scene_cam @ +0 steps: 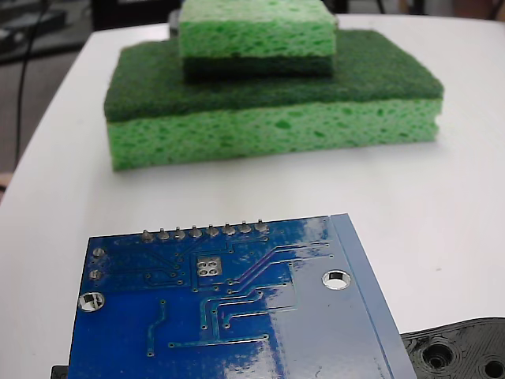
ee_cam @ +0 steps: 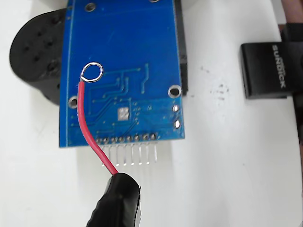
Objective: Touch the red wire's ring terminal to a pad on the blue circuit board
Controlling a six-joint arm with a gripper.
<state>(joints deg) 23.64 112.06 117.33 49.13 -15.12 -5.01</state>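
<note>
Clearly the pincer [ee_cam: 118, 198], clamped on the red wire [ee_cam: 87, 127], holds the ring terminal [ee_cam: 91, 72] above the blue circuit board [ee_cam: 123, 56], up-left of the pad [ee_cam: 124, 113]; lowering there would likely hit bare traces.

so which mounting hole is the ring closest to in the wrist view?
The left mounting hole, just below the ring terminal; the right one sits across the blue circuit board.

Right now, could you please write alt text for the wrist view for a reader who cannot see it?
A red wire curves up from the black-wrapped end effector over a blue circuit board, its ring terminal lying up and to the left of the silver square pad. The board lies on a white table.
</note>
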